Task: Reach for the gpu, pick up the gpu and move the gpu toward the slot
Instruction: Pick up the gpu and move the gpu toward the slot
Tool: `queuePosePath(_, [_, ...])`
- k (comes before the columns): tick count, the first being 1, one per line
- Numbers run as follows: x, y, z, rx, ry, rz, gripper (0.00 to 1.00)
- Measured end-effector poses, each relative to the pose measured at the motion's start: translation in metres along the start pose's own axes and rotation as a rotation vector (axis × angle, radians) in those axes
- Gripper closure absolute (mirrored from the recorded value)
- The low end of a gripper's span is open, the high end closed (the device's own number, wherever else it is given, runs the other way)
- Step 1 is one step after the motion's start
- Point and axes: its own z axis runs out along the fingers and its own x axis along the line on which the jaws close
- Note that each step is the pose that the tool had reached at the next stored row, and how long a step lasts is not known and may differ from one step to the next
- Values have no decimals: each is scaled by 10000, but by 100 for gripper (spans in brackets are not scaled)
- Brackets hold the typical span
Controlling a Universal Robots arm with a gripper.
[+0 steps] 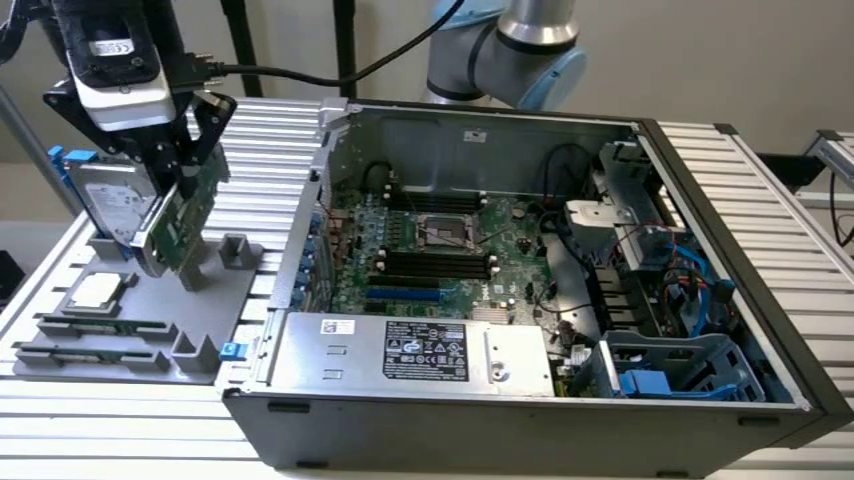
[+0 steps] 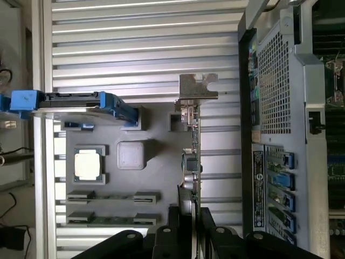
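You see the gpu (image 2: pixel 191 162) edge-on; its gripped end is hidden within the gripper (image 2: pixel 190 213), itself cut by the frame edge. The hard drive (image 1: pixel 107 202) is partly occluded behind the gpu.

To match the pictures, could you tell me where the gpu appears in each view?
Exterior view: the gpu, tilted, over the grey tray at the exterior view's left.
Wrist view: the gpu edge-on, between the grey tray and the computer case.
Shared landmark: the square silver-topped chip.
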Motion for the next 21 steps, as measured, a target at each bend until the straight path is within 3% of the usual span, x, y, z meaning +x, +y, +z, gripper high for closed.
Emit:
queuePosePath(12, [-469,33,-562,-123,104,-66,74])
queuePosePath(16, [-644,44,-666,-193,162,-68,74])
queuePosePath(21, [-869,55,-711,-283,210,-73,74])
